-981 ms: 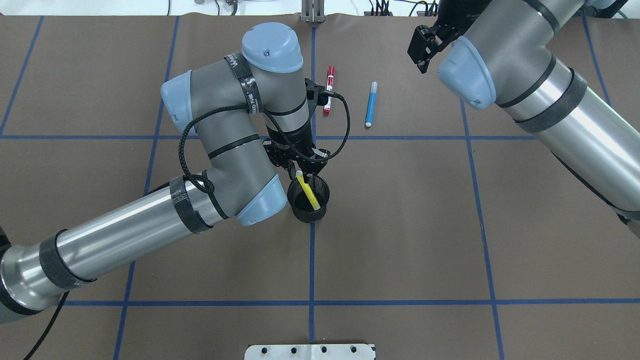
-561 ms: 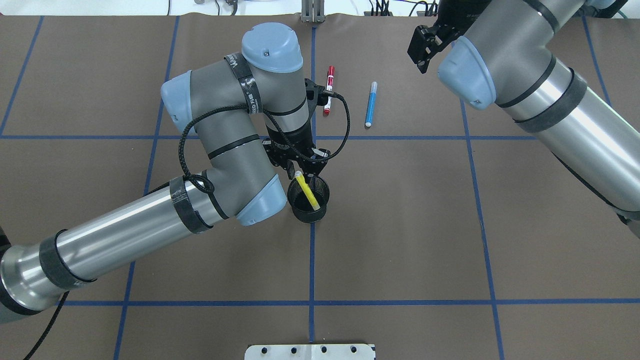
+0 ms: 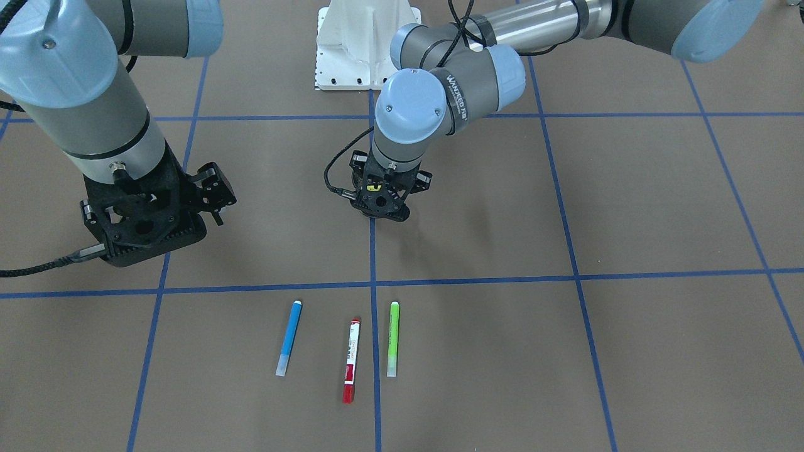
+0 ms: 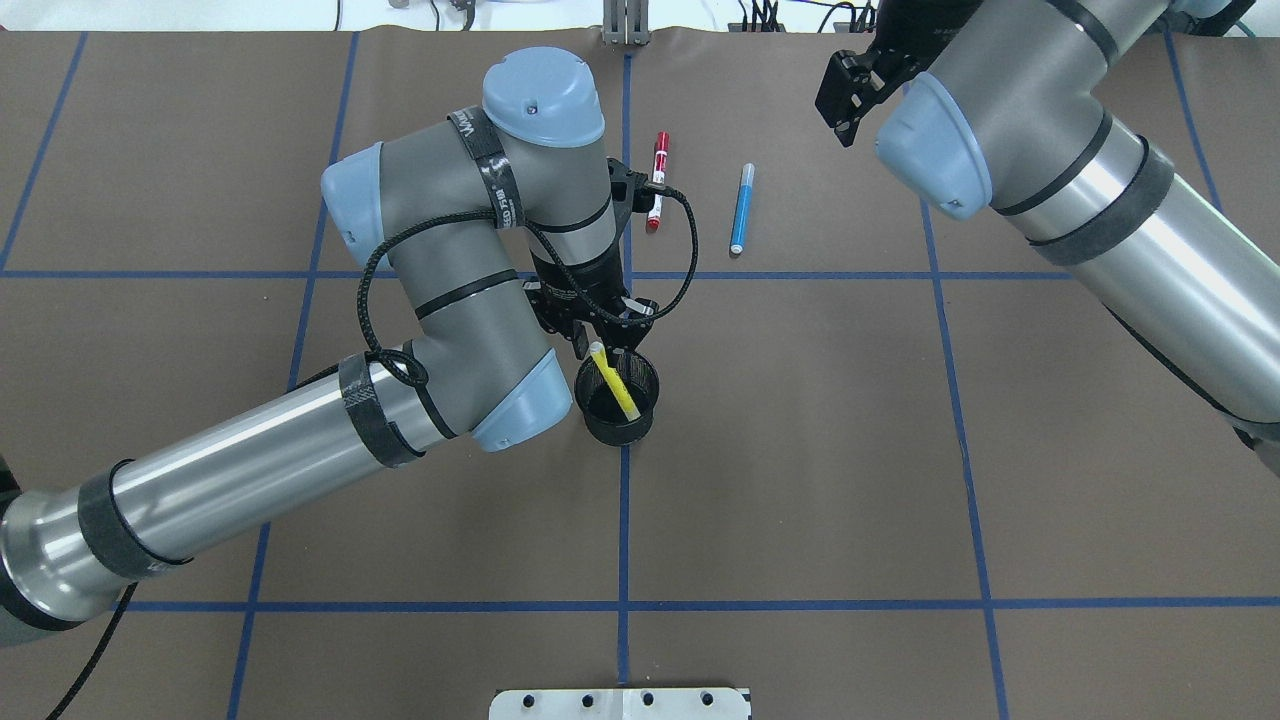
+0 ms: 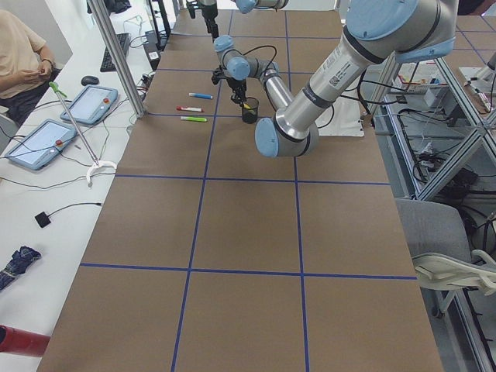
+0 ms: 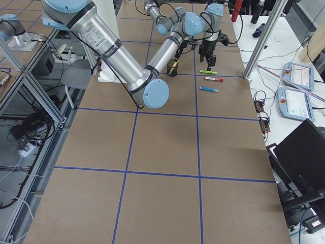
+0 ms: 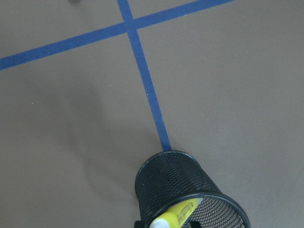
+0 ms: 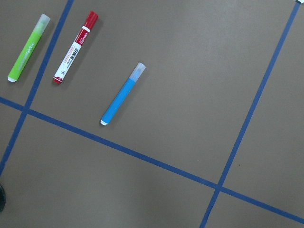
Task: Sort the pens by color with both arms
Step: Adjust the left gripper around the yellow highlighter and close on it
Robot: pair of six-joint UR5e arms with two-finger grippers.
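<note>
Pen sorting at a two-arm UR5e bench: the left arm [image 4: 250, 470] bends over the middle of the brown table [image 4: 800, 450], its left gripper [image 4: 597, 343] poised just above the far rim of an upright black mesh cup [image 4: 612, 432] that stands on the ctr blue tape line [image 4: 622, 520]. The yellow pen [image 4: 616, 385] leans inside the cup, lower end down in the mesh and pale top end up at the fingers; whether those fingers are pinching it or standing clear of it cannot be told from any view. The other three pens lie flat beyond the cup, side by side, roughly parallel and not touching: the blue pen [image 3: 289, 338] outermost on the robot's right, the red-ended white pen [image 3: 352, 361] in the middle just beside the tape line, and the green pen [image 3: 393, 339] just across that line (the left arm hides it from overhead). The right arm [image 4: 1100, 190] holds the right gripper [image 4: 845, 95] above the table, well apart from the pens; its fingers are wide open.
</note>
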